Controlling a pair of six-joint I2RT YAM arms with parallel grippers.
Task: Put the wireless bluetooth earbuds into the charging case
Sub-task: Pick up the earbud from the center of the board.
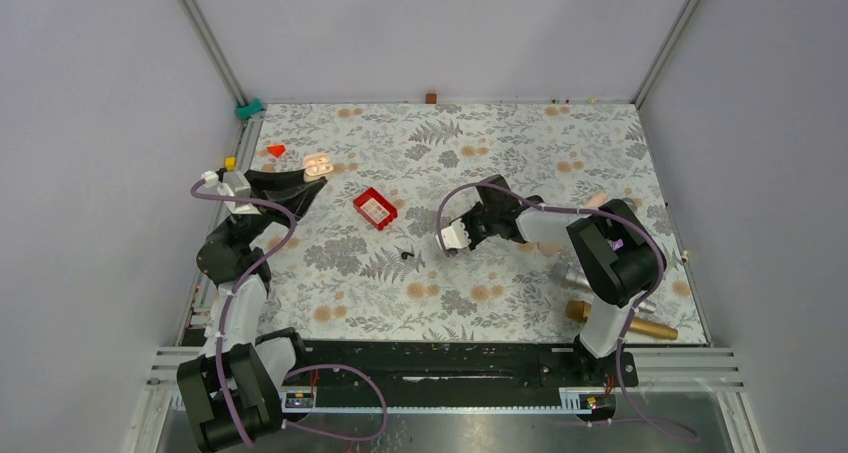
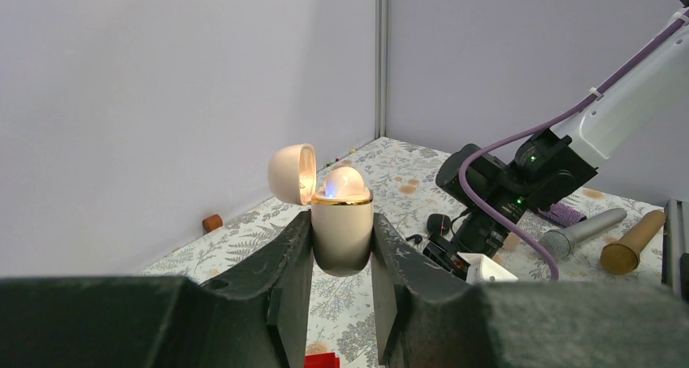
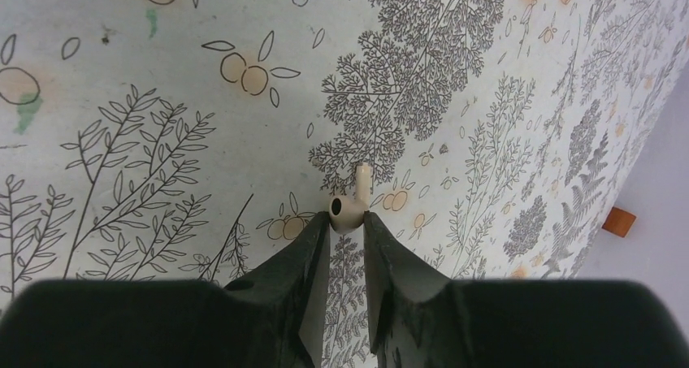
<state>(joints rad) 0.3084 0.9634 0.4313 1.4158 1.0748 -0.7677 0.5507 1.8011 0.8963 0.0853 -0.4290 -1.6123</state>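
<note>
Case [image 2: 342, 226], cream, lid flipped open, stands upright and clenched between the left claw's [image 2: 342, 250] fingers, held up off the worktop [image 2: 406, 177]. At right, the right claw [image 3: 346, 224] pinches a beige earbud [image 3: 348, 209] at its very tips, stem pointing away from the claw. Seating it well likely means lining the stem up with the open well, then lowering slowly and releasing only once it settles.

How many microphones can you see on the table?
2. A silver microphone and a gold microphone lie side by side next to the right arm, which may hide others.
</note>
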